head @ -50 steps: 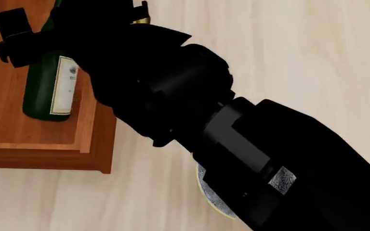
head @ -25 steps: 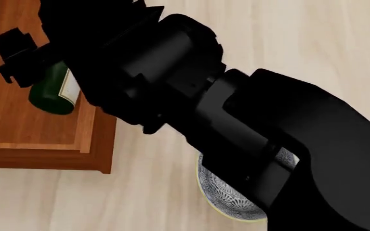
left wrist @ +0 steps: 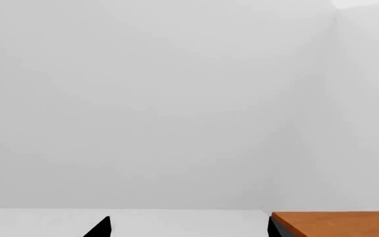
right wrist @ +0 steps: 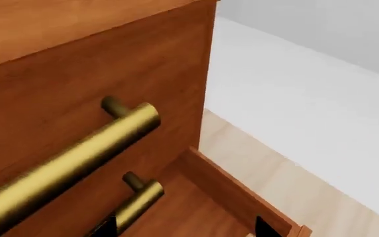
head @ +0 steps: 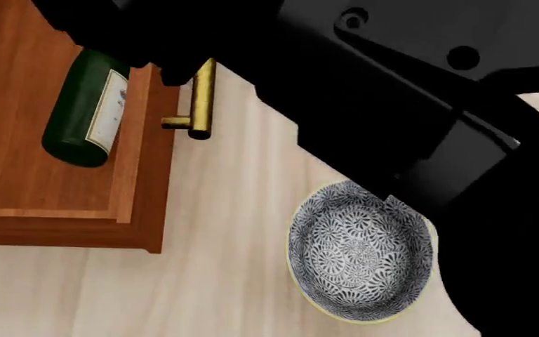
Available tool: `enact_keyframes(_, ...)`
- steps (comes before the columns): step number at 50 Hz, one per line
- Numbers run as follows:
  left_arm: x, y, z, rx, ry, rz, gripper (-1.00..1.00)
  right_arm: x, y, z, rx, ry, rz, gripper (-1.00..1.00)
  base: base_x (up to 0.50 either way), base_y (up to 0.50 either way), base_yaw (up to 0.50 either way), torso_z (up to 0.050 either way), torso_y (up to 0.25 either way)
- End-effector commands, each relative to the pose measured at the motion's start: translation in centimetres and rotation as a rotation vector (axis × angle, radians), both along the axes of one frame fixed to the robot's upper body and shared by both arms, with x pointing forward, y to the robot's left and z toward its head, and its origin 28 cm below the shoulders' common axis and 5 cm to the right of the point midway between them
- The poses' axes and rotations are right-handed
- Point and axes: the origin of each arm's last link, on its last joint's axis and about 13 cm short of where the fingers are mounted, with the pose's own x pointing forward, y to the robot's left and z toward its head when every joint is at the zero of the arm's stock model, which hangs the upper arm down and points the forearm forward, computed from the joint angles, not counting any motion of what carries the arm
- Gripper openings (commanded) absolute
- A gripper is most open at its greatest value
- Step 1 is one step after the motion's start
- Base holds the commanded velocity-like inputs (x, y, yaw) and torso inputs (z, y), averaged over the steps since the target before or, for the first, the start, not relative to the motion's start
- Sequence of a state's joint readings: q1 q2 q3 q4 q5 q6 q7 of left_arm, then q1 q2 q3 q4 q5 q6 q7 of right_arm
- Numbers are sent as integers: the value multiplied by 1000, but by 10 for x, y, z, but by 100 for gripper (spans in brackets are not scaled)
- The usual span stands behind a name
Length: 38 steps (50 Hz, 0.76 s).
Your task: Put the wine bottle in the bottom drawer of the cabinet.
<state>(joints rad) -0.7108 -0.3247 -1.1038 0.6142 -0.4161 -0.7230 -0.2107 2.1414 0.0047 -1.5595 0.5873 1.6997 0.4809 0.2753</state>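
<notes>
The wine bottle (head: 87, 112), dark green with a white label, rests tilted inside the open bottom drawer (head: 140, 175). My black right arm hides its neck. The drawer's brass handle (head: 200, 98) sticks out from its front. My right gripper (right wrist: 183, 229) is open and empty. Only its two fingertips (right wrist: 104, 228) show, wide apart, above the drawer's floor and facing the cabinet (right wrist: 77, 74). My left gripper (left wrist: 186, 232) is open and empty and faces a white wall. Neither gripper's jaws can be made out in the head view.
A blue-and-white patterned bowl (head: 358, 253) stands on the pale wooden floor to the right of the drawer. Upper drawer fronts carry brass bar handles (right wrist: 64, 158). A corner of orange-brown wood (left wrist: 337, 224) shows in the left wrist view.
My right arm has pulled up and away to the right, off the bottle. The bottle still rests tilted in the drawer. The handle and bowl are uncovered.
</notes>
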Motion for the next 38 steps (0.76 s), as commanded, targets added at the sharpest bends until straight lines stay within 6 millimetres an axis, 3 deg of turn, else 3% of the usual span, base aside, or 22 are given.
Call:
enact_keyframes(1, 1, 0, 1, 1, 4, 1, 100, -27, -10, 49, 16, -106, 23, 100, 0, 0, 0, 0, 0)
enact_keyframes(10, 1, 0, 1, 1, 5, 1, 100, -55, -37, 64, 47, -169, -11, 100, 0, 0, 0, 0, 0)
enact_keyframes(22, 1, 0, 1, 2, 9, 2, 100, -99, -71, 70, 95, -256, -21, 100, 0, 0, 0, 0, 0)
enact_keyframes(31, 0, -1, 1, 2, 12, 3, 100, -114, -96, 67, 136, -279, -54, 100, 0, 0, 0, 0, 0)
enact_keyframes(38, -1, -1, 1, 0, 9, 5, 100, -114, -113, 70, 171, -280, -96, 100, 0, 0, 0, 0, 0)
